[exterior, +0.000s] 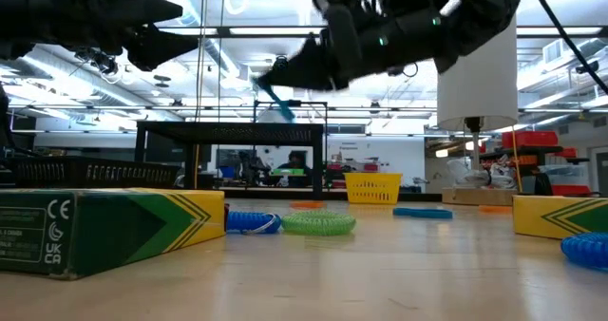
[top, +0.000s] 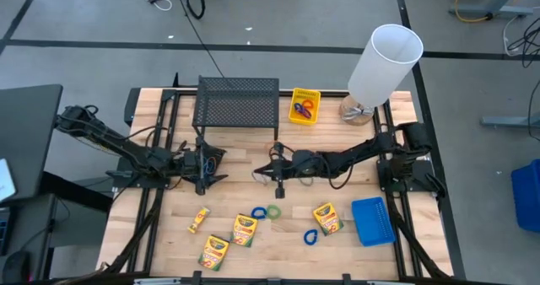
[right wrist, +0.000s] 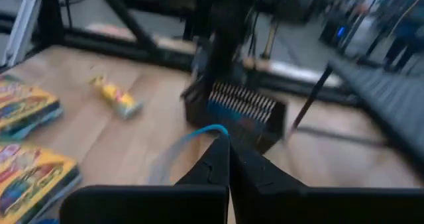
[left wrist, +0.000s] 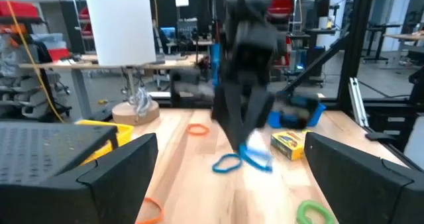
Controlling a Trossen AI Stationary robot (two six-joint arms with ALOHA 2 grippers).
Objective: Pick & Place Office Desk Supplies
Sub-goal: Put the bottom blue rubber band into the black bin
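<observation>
The black mesh rack (top: 237,102) and white cylinder (top: 384,64) line the table's far side beside the yellow bin (top: 305,106), seemingly the drop-off. Crayon boxes (top: 245,229) wait near the front. Mid-table, the right gripper (top: 279,186) pinches a blue loop (exterior: 276,101) aloft, presumably bin-bound; the left gripper (top: 202,183) idles, fingers spread.

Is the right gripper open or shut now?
Shut: the right gripper has its fingers pressed together on a blue loop, lifted above the table.

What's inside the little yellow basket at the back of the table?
Looking down into the yellow basket, a few coloured loops lie piled together: orange and blue ones show. Whatever sits underneath them is covered, so I cannot tell how many there are.
</observation>
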